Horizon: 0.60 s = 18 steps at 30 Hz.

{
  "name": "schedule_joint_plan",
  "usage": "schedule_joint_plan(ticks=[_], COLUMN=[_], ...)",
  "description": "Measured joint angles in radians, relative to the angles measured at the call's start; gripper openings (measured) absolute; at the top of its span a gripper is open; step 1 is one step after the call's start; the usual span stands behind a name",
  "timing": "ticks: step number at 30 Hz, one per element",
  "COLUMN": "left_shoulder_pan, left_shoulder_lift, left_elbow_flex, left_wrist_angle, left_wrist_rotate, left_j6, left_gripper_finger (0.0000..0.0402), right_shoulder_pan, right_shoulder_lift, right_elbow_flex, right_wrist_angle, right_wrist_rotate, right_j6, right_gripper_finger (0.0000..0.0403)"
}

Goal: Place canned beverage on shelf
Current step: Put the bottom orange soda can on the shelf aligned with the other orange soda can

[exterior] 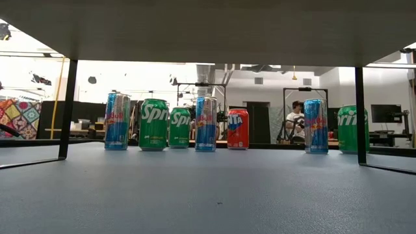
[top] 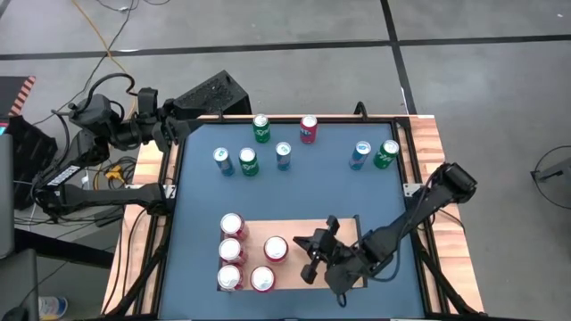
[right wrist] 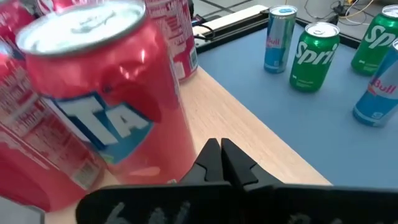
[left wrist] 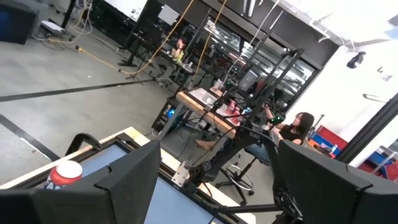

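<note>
From above, the shelf (top: 308,234), a pale wooden board, lies on the blue table (top: 294,187) near its front edge, with five red cans (top: 231,225) standing on its left part. The right gripper (top: 314,252) sits over the board just right of those cans, fingers pinched together on nothing. The left gripper (top: 169,120) waits off the table's far left corner.

At table height, seven cans line up, a red can (exterior: 238,129) among green and blue ones.

Past the left wrist, the wide-spread fingers (left wrist: 134,177) frame the room.

Past the right wrist, closed fingers (right wrist: 219,163) rest just beside a red can (right wrist: 112,93) on the board.
</note>
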Motion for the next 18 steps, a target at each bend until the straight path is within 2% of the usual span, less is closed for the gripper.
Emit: schedule_joint_plan(ticks=[18], left_shoulder_pan=[0.000], left_shoulder_lift=[-0.001], left_elbow_flex=[0.000], left_wrist_angle=[-0.015], left_wrist_rotate=[-0.030], left_j6=[0.027], left_gripper_finger=[0.0309], right_shoulder_pan=[0.004], right_shoulder_lift=[-0.008], right_elbow_flex=[0.000], right_wrist_angle=[-0.091], right_wrist_rotate=[0.013], right_j6=[0.001], right_gripper_finger=[0.0000])
